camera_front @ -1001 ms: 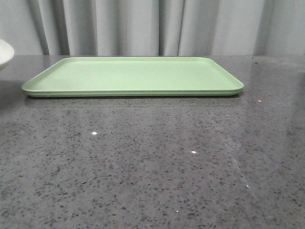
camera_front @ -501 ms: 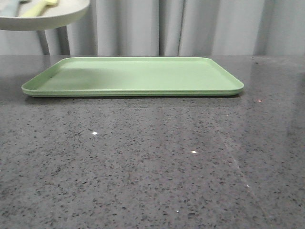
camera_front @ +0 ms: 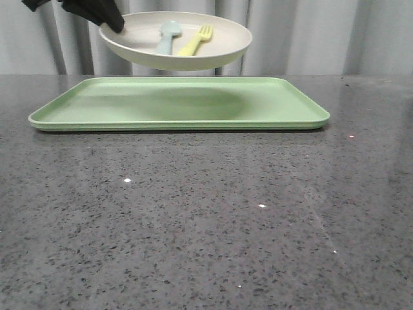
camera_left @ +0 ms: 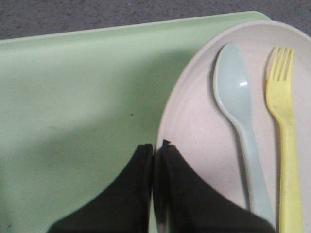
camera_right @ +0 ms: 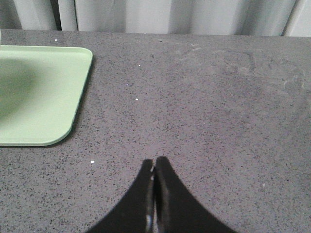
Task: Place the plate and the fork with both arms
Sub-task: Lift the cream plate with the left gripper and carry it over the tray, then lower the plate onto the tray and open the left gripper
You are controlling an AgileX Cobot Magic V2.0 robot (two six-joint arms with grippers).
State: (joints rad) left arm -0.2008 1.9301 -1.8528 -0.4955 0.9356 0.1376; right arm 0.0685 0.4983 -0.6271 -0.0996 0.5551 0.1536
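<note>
The cream-white plate (camera_front: 213, 55) hangs in the air above the left-middle of the light-green tray (camera_front: 271, 106). My left gripper (camera_front: 111, 22) is shut on the plate's left rim and carries it. The yellow fork (camera_front: 195, 40) lies in the plate beside a pale blue spoon (camera_front: 168, 33). In the left wrist view the gripper (camera_left: 154, 145) pinches the plate's rim (camera_left: 171, 104), with the fork (camera_left: 284, 141) and spoon (camera_left: 238, 111) inside. My right gripper (camera_right: 154, 162) is shut and empty above bare table, right of the tray; it does not show in the front view.
The tray's right corner (camera_right: 58, 97) lies left of my right gripper in the right wrist view. The dark speckled table (camera_front: 206, 219) stretches in front of the tray. Grey curtains (camera_front: 310, 32) hang behind.
The plate, held by my left gripper, has come in from the upper left and moved right, over the tray. Its shadow on the tray has grown.
</note>
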